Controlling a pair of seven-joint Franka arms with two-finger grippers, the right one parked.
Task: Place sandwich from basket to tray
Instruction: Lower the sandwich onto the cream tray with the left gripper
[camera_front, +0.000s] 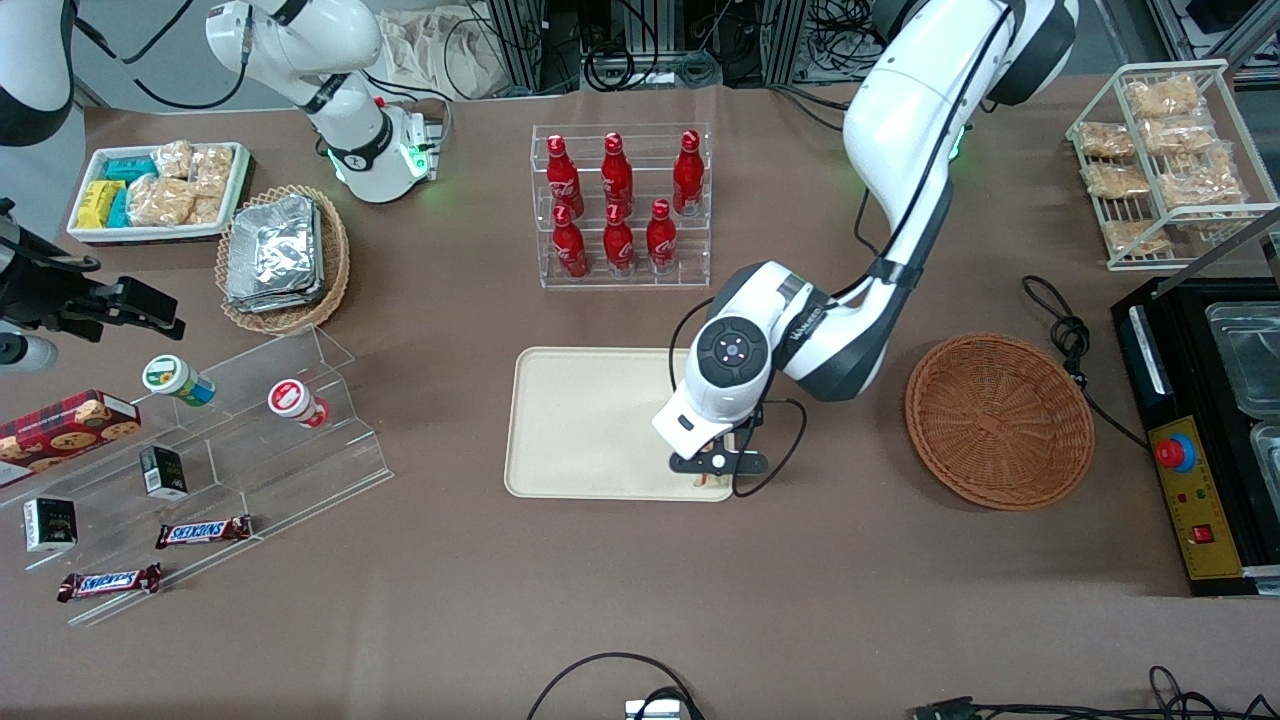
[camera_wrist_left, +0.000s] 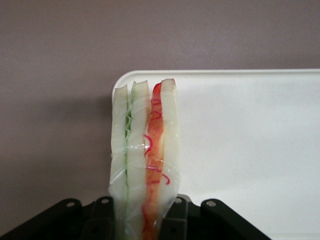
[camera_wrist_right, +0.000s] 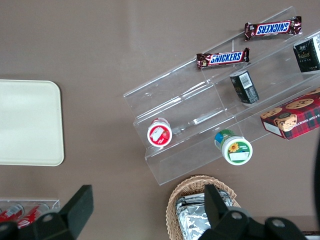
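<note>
Front view, lower centre of the frame: the gripper (camera_front: 716, 466) hangs over the corner of the tray (camera_front: 585, 420) nearest the camera and toward the working arm's end of the brown worktop (camera_front: 640, 600). The wrist view shows its fingers (camera_wrist_left: 176, 220) clenched on the sandwich (camera_wrist_left: 145, 160), a wrapped wedge with green and orange-red filling layers, held over the tray's rounded corner. The basket (camera_front: 1000, 421) sits mid-right of the frame, apart from the tray.
</note>
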